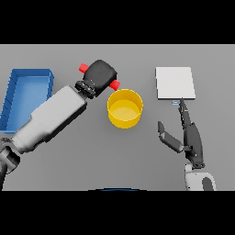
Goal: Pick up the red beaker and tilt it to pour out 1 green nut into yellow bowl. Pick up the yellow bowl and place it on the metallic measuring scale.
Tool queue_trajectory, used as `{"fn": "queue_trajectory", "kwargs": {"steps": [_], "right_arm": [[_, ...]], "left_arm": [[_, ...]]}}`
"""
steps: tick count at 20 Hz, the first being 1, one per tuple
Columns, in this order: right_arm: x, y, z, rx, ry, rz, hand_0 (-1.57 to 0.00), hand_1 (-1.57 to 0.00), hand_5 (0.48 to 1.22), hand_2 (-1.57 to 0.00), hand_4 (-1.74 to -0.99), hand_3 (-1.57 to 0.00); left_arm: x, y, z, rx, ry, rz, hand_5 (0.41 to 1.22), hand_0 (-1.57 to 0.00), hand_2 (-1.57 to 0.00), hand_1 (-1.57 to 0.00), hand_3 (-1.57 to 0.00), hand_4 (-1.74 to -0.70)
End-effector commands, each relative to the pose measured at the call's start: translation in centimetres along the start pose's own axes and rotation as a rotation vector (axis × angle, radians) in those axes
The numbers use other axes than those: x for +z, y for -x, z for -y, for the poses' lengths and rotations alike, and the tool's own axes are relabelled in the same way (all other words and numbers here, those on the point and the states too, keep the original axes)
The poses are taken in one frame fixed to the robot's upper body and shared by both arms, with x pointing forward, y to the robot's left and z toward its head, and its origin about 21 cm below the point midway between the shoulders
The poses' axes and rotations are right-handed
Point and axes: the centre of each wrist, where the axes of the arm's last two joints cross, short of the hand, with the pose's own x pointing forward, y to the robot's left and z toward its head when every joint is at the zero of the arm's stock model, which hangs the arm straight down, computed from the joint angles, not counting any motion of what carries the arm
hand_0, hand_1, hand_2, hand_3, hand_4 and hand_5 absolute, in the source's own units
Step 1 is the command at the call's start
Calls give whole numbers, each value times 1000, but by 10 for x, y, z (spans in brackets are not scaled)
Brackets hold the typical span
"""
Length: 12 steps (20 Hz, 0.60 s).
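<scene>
Left hand (100,75) clenches the red beaker (114,84), tipped over the yellow bowl's (125,117) rim; overtilting might spill extra nuts. Right hand (189,137) lies released beside the bowl.

My only view comes from the head, looking steeply down onto the grey tabletop (92,160), fairly near, framing runs from the blue tray (27,75) at my left to the white scale (175,82) at right, no second view to compare.

White-grey arms (50,117), dark hands (100,75)
</scene>
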Motion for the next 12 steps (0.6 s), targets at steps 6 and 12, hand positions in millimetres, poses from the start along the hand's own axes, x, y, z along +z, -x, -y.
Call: {"fn": "queue_trajectory", "kwargs": {"steps": [6, 12], "right_arm": [[-1, 0, 1, -24, 11, -4, 1, 1, 640, 1, -1291, 1], [1, 1, 0, -5, 24, -23, 1, 1, 609, 1, -1278, 1]], "left_arm": [[-9, -17, -3, -290, 100, 96, 1220, -1571, -1571, -1571, -1509, -1732], [-18, -27, -14, -520, 131, 130, 1221, -1571, -1571, -1571, -1555, -1739]]}}
